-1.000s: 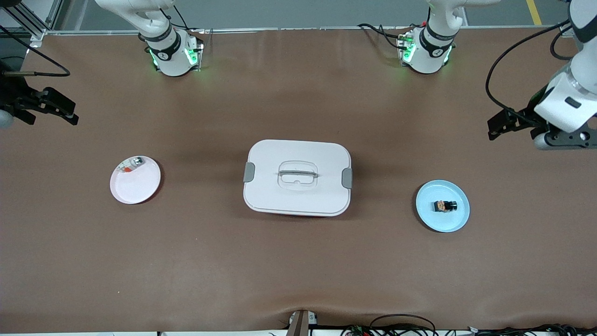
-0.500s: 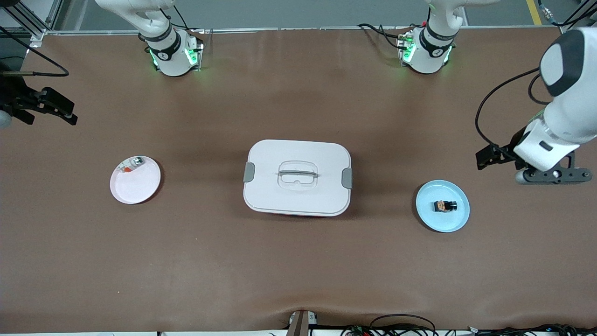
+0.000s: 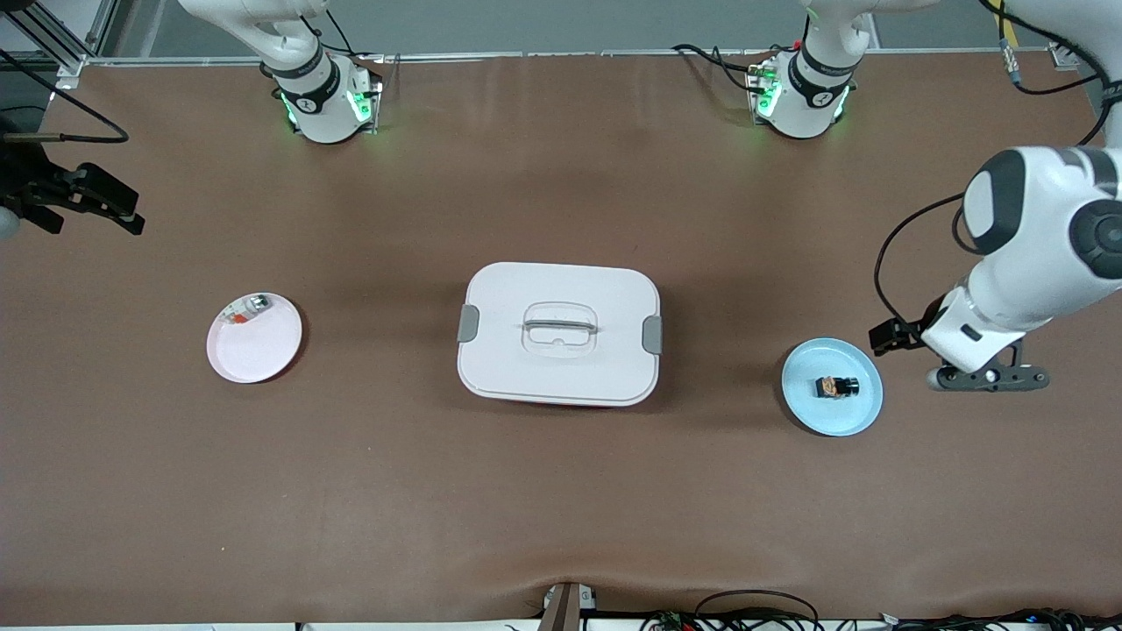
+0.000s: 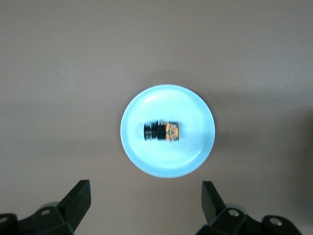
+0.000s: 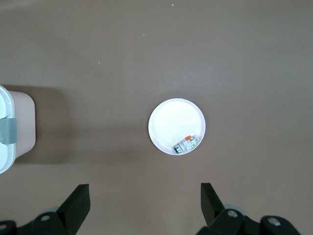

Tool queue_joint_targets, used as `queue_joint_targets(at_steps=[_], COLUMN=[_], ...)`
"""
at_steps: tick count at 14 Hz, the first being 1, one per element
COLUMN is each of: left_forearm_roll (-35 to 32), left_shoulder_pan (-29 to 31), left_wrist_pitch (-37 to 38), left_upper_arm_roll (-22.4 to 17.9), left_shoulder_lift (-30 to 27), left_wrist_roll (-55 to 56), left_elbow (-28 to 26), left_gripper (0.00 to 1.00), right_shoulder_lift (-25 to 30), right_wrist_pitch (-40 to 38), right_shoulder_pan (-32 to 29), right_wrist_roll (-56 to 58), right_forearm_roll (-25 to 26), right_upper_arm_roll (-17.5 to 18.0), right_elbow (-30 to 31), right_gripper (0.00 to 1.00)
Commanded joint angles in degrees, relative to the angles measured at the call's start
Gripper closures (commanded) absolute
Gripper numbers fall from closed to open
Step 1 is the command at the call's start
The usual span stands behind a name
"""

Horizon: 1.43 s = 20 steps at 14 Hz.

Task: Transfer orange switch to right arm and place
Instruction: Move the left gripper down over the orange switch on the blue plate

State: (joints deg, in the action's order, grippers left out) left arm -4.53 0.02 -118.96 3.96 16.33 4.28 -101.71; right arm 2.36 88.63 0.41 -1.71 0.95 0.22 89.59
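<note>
The orange switch point(image 3: 837, 386), a tiny black block with an orange-tan middle, lies on its side on a light blue plate point(image 3: 820, 414) toward the left arm's end of the table. My left gripper point(image 3: 986, 379) hangs open and empty above the table just beside that plate. In the left wrist view the switch point(image 4: 162, 132) and plate point(image 4: 146, 159) lie ahead of the open left gripper point(image 4: 145, 197). My right gripper point(image 3: 88, 197) waits open and empty at the right arm's end of the table, as the right wrist view point(image 5: 145, 197) shows.
A white lidded box point(image 3: 526, 289) with grey latches stands mid-table; its corner shows in the right wrist view point(image 5: 6, 147). A pale pink plate point(image 3: 250, 355) toward the right arm's end holds a small silvery-clear item point(image 3: 250, 307) with a red-orange bit point(image 5: 187, 144).
The left arm has swung down and toward the front camera, bringing its gripper beside the blue plate. The right arm, switch and plates have not moved.
</note>
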Motion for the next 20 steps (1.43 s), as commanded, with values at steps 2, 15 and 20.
queue_joint_targets(at_steps=[2, 15, 20], left_forearm_roll=[-1.01, -3.38, -3.38], left_shoulder_pan=[-0.02, 0.94, 1.03], left_wrist_pitch=[-6.18, -20.34, -20.35], left_upper_arm_roll=[-0.09, -0.09, -0.09], left_shoulder_lift=[3.96, 14.69, 16.27], left_wrist_roll=[-0.86, -0.86, -0.86], left_elbow=[-1.21, -4.55, -4.38], left_gripper=[0.0, 0.0, 0.0], right_shoulder_lift=[-0.51, -0.6, -0.6], right_wrist_pitch=[-0.56, -0.48, -0.48], right_shoulder_pan=[-0.32, -0.24, -0.15], right_wrist_roll=[0.4, 0.4, 0.31], right_forearm_roll=[0.28, 0.1, 0.1], right_upper_arm_roll=[0.13, 0.13, 0.13], right_elbow=[-1.7, -1.7, -1.7], right_gripper=[0.0, 0.0, 0.0])
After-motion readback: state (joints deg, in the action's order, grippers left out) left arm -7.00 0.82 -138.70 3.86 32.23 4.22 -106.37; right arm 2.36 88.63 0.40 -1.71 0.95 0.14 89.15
